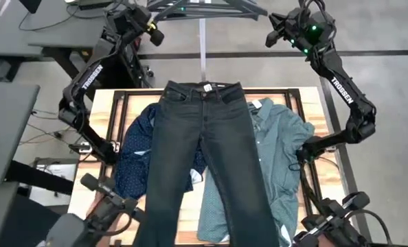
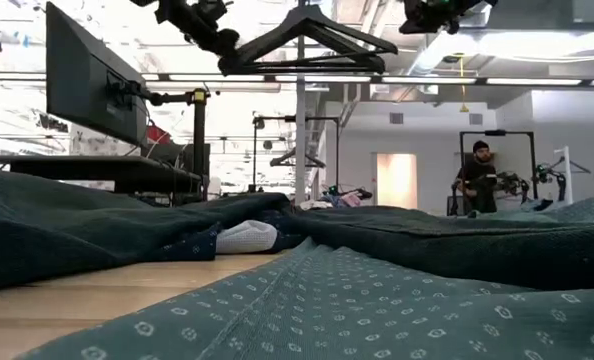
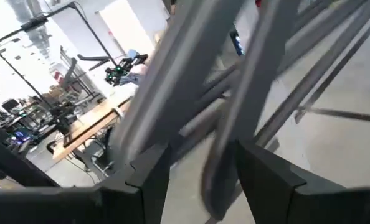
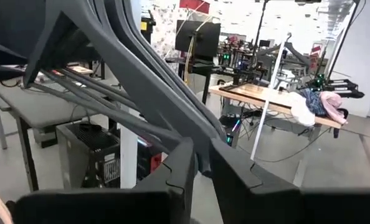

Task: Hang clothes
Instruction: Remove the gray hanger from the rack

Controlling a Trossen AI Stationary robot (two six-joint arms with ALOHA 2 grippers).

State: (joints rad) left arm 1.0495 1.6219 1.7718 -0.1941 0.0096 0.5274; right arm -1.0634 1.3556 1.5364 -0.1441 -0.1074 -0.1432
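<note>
The left pincer is reaching up past the far edge of the bench, its fingers sitting apart on either side of a black hanger bar without pressing on it. The right pincer is raised at the same height on the other side, its fingers standing nearly together around a hanger's arm. Both are working at the hangers on the rack beyond the bench, and each arm is rising from its side of the bench and bending outward at the elbow. The jeans are lying flat down the middle of the bench, covering part of the navy dotted shirt on the left and the teal shirt on the right. A person is standing far back in the room.
</note>
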